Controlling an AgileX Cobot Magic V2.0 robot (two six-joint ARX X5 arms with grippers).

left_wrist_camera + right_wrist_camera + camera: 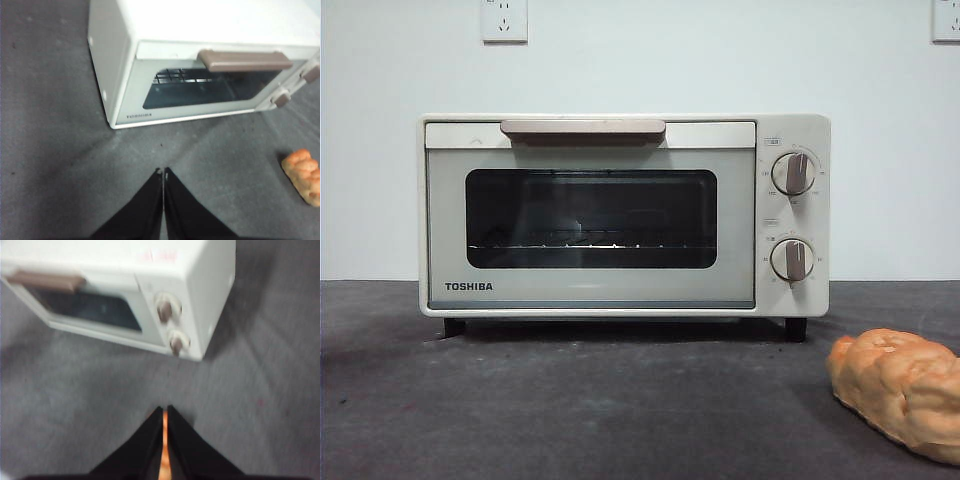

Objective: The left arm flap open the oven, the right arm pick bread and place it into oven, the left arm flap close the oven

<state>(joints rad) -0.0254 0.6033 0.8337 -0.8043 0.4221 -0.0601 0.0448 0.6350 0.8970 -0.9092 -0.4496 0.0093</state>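
Oven shut, bread out on the surface, both pincers up and idle.

Oven (620,215) sits on the dark grey surface (570,410), door closed flush, handle (583,128) along the door's top edge, two knobs (792,173) on the panel beside the window. Through the glass only the wire rack (580,243) shows, nothing on it. Left pincer (163,172): jaws pressed together, holding nothing, hanging above bare surface in front of the oven's TOSHIBA-logo corner, well apart from the door. Bread (900,390) lies on the surface in front of the oven's knob side, apart from it. Right pincer (164,412): jaws nearly together, only a thin slit between them, gripping nothing; an orange strip of the bread shows through that slit, below the tips. Right wrist view is blurred.
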